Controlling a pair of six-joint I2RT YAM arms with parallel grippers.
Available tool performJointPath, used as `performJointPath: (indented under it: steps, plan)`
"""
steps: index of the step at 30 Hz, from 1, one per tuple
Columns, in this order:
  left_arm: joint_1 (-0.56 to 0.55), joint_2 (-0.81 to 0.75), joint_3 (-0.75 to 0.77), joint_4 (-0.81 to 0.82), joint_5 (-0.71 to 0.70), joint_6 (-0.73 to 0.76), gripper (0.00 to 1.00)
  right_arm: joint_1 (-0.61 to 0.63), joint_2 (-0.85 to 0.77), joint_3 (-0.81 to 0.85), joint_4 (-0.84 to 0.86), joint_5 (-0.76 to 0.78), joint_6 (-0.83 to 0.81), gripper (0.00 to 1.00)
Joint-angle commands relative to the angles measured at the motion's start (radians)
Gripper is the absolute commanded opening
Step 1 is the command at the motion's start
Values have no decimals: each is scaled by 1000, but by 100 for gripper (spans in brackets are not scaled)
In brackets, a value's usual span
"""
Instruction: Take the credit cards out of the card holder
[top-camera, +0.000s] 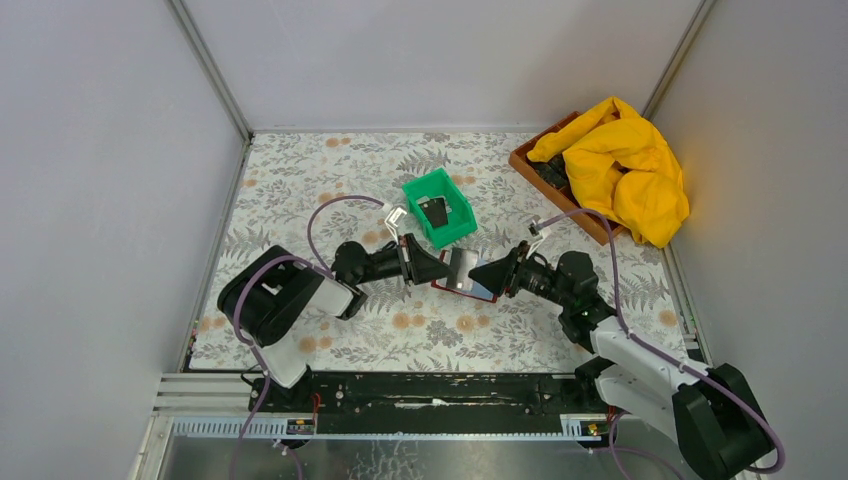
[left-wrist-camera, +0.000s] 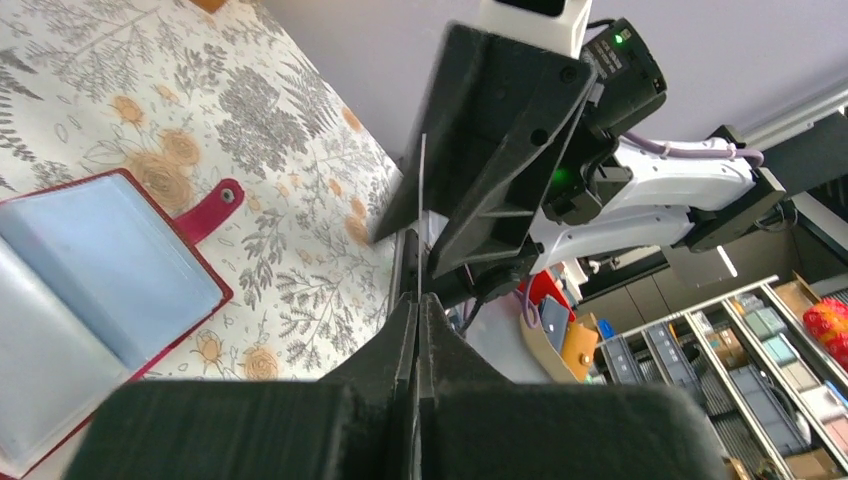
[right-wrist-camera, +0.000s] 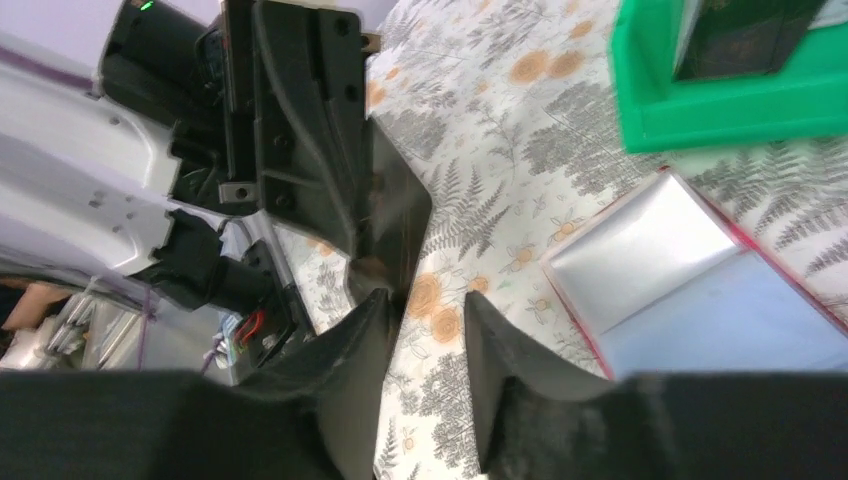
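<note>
The card holder (top-camera: 482, 293) lies open on the flowered table between my two grippers, its pale blue sleeves (left-wrist-camera: 110, 260) facing up and its snap strap (left-wrist-camera: 215, 205) lying out to one side. A grey-silver credit card (right-wrist-camera: 640, 245) is held in the air over its half nearer the bin, also seen from above (top-camera: 462, 268). My left gripper (left-wrist-camera: 417, 305) is shut on that thin card (left-wrist-camera: 421, 200), seen edge-on in the left wrist view, above the card holder (right-wrist-camera: 720, 320). My right gripper (right-wrist-camera: 425, 320) is open and empty, facing the left one (top-camera: 440, 268) closely. The right gripper (top-camera: 487, 276) hovers over the card holder's right edge.
A green bin (top-camera: 440, 205) stands just behind the card holder with a dark card (top-camera: 435, 212) in it; the bin also shows in the right wrist view (right-wrist-camera: 720, 100). A yellow cloth (top-camera: 625, 165) lies over a brown tray (top-camera: 528, 160) at the back right. White walls close three sides.
</note>
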Motion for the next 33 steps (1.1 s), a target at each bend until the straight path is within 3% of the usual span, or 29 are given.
performJointPath:
  steps: [1,5,9,17,23,33]
  plan:
    - [19,-28,31,33,6,8,0,-1,-81,38,-105,227,-45,56]
    - [62,-26,94,-174,-54,107,0,0,-149,39,-237,391,-93,64]
    - [101,-1,207,-354,-168,166,0,0,-161,37,-291,415,-108,64]
    - [109,75,490,-828,-574,193,0,-2,-180,22,-323,431,-104,64]
    - [90,114,611,-1057,-789,162,0,-1,-178,25,-338,446,-119,64]
    - [30,144,692,-1243,-1051,65,0,-2,-156,17,-316,429,-113,64]
